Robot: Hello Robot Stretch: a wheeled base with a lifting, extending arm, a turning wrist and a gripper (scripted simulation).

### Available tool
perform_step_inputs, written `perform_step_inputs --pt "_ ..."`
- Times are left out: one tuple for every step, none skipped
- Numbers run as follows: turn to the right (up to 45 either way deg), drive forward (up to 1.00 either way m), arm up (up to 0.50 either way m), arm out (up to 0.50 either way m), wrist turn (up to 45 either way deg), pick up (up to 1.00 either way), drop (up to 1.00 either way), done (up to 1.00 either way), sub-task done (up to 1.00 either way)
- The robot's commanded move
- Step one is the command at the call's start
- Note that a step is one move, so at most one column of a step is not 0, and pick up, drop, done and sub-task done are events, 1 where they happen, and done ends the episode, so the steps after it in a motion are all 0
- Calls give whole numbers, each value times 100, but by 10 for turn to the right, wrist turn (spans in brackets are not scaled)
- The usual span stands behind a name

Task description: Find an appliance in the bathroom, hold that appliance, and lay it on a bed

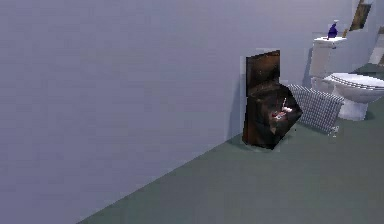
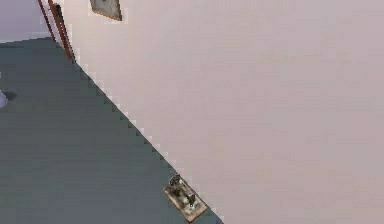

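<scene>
Hand state cannot be told; no sure appliance yet, candidates being dark box [image 1: 266,105] by toilet [image 1: 355,88] and small flat thing [image 2: 186,199] at foot of wall [image 2: 280,90]; risk: grasping a non-appliance through misidentification.

Forward view: wall [image 1: 120,80] pale blue-grey, floor [image 1: 300,185] dull grey-green, bin [image 1: 268,105] dark brown to black, panel [image 1: 312,107] right of it grey with a fine check. Toilet [image 1: 352,88] white, bottle [image 1: 332,31] on it deep blue. Arm side view: wall [image 2: 260,90] pinkish cream, floor [image 2: 60,140] slate teal, far door frame [image 2: 58,28] red-brown, small flat thing [image 2: 186,198] tan with dark bits.
</scene>
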Motion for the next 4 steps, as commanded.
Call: perform_step_inputs --pt "0 0 12 0 0 0 0 0 0" --pt "0 0 0 44 0 0 0 0 0" --pt "0 0 0 0 450 0 0 0 0" --pt "0 0 0 0 450 0 0 0 0"
